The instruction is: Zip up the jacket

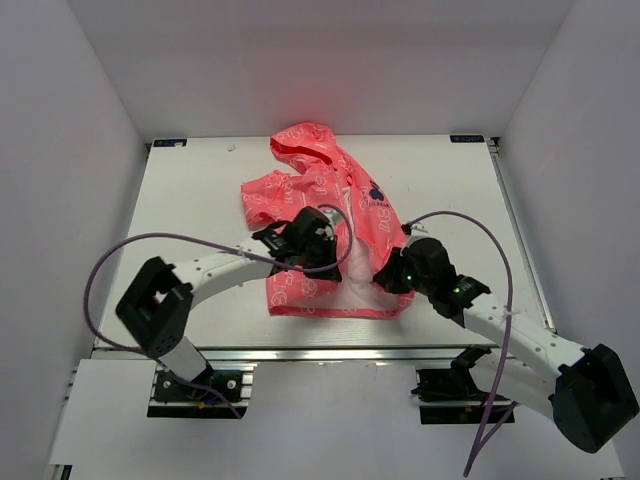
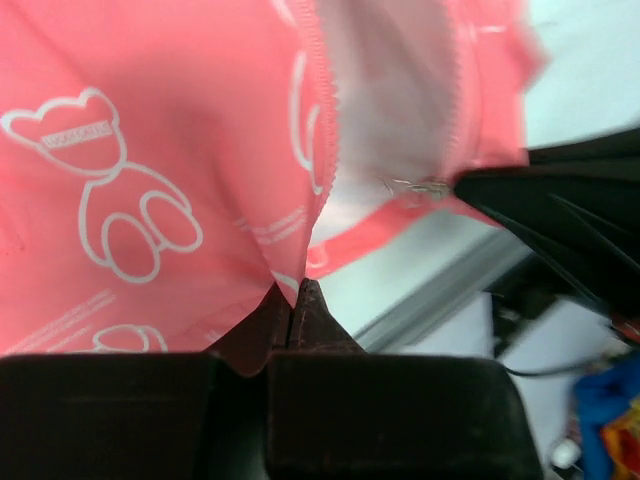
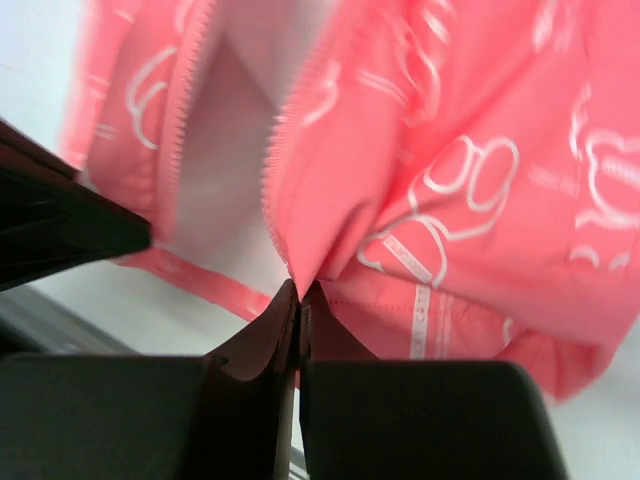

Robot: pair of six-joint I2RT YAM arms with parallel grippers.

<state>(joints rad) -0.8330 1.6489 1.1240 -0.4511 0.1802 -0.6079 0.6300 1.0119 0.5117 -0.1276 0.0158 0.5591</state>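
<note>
**Ann:** And there the jacket (image 1: 365,235) lay, in the middle of the table (image 1: 200,200), hood towards the far edge, hem towards the near edge. Where were the claws, Raj?

**Raj:** Both down at the hem, Ann! The left claw (image 1: 322,264) sat on the left front panel and the right claw (image 1: 386,280) on the right one, with the open front between them.

**Ann:** Wide or narrow?

**Raj:** Narrow, both of them. From the left wrist, the left claw (image 2: 300,300) had its tips pressed together, nipping the pink fabric (image 2: 150,150) at the bottom corner of its panel. That was right below the zipper teeth (image 2: 322,120).

**Ann:** And the other side?

**Raj:** The same! The right claw (image 3: 298,295) was pinched shut on the hem of the jacket (image 3: 480,150), just under its own row of zipper teeth (image 3: 275,170).

**Ann:** So the front was unzipped?

**Raj:** Unzipped, with pale lining (image 3: 230,120) showing between the two rows. Each claw could see the other across that gap, near but apart. The cloth hung from the tips in both wrist views.
</note>
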